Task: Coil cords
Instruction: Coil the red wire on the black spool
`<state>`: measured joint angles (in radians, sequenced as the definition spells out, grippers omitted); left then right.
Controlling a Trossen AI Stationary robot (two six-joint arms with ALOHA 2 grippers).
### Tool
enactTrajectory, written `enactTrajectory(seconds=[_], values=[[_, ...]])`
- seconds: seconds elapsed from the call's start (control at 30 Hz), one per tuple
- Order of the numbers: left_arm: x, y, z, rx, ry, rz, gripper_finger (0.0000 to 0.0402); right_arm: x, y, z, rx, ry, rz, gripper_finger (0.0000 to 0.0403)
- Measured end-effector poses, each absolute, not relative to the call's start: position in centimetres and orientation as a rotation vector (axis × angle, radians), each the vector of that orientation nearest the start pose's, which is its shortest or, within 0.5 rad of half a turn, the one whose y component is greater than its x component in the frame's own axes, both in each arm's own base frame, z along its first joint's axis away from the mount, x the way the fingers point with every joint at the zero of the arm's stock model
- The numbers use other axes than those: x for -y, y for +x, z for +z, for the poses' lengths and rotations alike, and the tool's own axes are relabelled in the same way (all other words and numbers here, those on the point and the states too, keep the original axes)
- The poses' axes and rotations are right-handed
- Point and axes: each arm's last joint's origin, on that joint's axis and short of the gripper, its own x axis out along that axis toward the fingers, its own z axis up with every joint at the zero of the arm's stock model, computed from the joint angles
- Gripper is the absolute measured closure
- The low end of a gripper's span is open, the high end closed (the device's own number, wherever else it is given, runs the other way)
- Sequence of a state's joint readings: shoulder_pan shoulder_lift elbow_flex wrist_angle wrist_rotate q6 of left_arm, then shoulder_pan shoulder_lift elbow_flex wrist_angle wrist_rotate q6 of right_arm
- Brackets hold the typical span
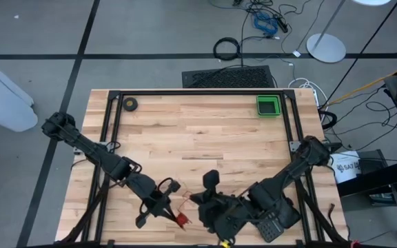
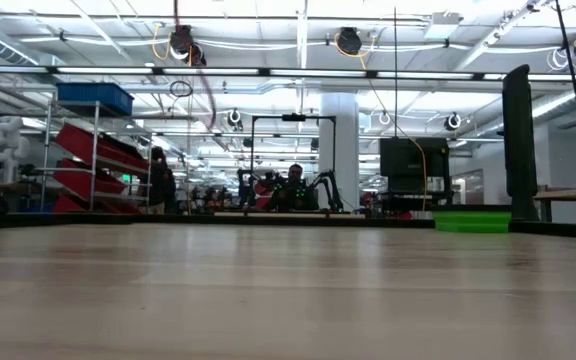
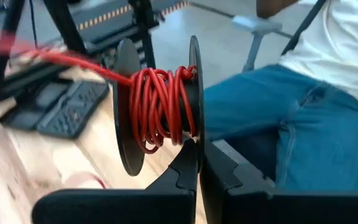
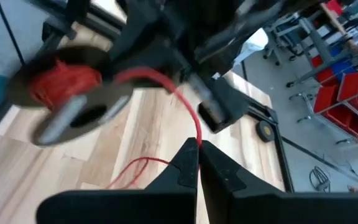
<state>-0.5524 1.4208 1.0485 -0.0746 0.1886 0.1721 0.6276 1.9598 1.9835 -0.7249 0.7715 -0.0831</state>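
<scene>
Cords [image 3: 160, 106] on a spool, rim pinched by left tool [image 3: 199, 165]; right tool [image 4: 199, 155] pinches the red strand; blurred.

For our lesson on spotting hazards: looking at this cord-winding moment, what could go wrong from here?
1. The left gripper pinches only one flange of the spool; a pull might twist it loose.
2. The right gripper holds the red wire between its tips; it might slip out.
3. Loose wire lies on the table and might snag.

Robotics lab: other robot arms [image 2: 323, 190], red bin racks [image 2: 93, 160], open industrial ceiling
</scene>
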Motion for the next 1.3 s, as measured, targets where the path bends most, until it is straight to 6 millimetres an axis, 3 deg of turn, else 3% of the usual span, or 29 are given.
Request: enactTrajectory(seconds=[0.2, 0.53, 0.7, 1.07, 1.3], values=[[17.8, 26.7, 29.7, -0.275, 0.3, -0.794, 0.0396, -23.1, 37.4, 34.7, -0.568, -0.515, -0.068, 0.0403], [19.3, 26.1, 31.5, -0.088, 0.435, -0.84, 0.0396, -23.2, 37.6, 34.7, -0.574, -0.447, 0.024, 0.0403], [19.9, 25.9, 32.7, -0.042, 0.477, -0.778, 0.0396, -23.3, 37.8, 34.9, -0.549, -0.424, 0.038, 0.0403], [20.8, 25.4, 33.5, 0.049, 0.571, -0.661, 0.0396, -23.8, 37.8, 35.0, -0.545, -0.361, 0.134, 0.0403], [20.8, 24.2, 34.1, 0.008, 0.594, -0.48, 0.0396, -24.5, 37.2, 34.9, -0.559, -0.342, 0.171, 0.0403]])
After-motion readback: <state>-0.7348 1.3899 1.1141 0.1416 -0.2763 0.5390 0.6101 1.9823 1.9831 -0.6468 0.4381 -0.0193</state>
